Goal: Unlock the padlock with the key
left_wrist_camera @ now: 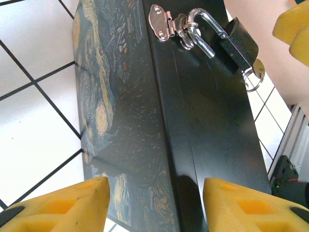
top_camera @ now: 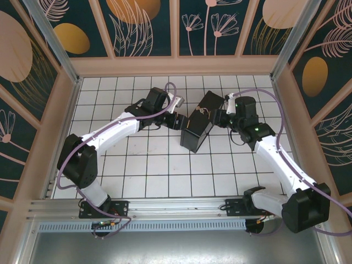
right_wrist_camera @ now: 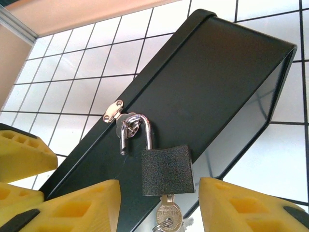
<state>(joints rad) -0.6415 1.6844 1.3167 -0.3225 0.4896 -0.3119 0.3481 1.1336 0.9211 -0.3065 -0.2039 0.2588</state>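
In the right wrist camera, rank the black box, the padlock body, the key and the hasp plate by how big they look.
1. black box
2. padlock body
3. key and hasp plate: they look about alike, and the key runs off the frame edge, so unranked.

White gridded table (top_camera: 148, 176) carries a black box (top_camera: 197, 132).

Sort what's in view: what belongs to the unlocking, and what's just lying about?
Job: padlock, key in its base, hasp, black box.
Just there: tiled table, painted walls, aluminium rail.
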